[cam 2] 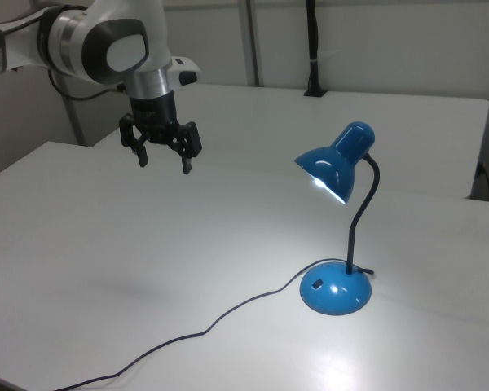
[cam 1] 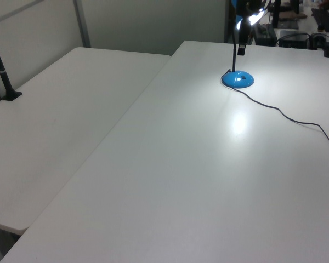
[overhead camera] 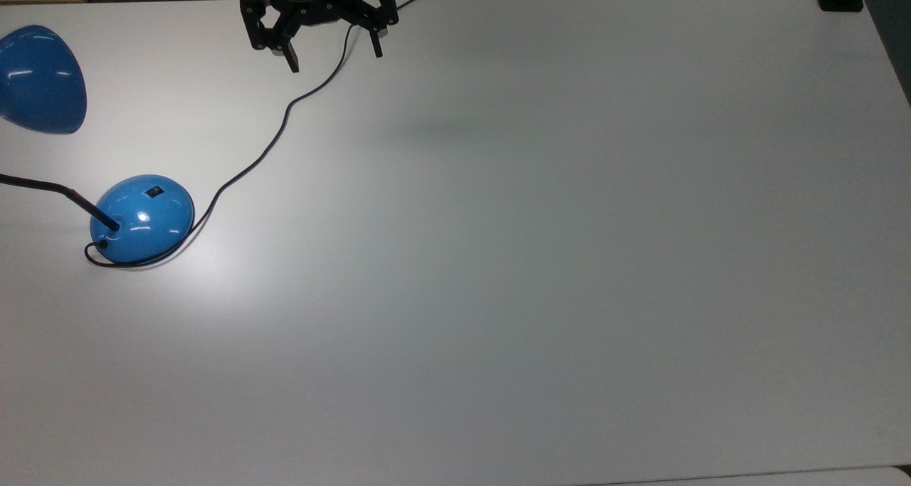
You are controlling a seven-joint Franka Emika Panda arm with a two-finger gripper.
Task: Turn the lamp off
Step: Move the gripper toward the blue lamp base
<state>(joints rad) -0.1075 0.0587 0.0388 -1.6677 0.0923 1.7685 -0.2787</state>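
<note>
Lamp [cam 2: 337, 244] on table [cam 2: 106, 244], claw [cam 2: 165, 163] well apart toward the right view's left.

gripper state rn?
Black two-finger gripper: jaws open, holding nothing, in the air above the white table, apart from the glossy blue desk lamp.

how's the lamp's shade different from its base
The shade hangs in the air on the curved black neck, tilted down with light glowing inside; the base sits flat on the table. The base carries a small black switch and the cord; the shade has neither. Both are glossy blue and rounded.
</note>
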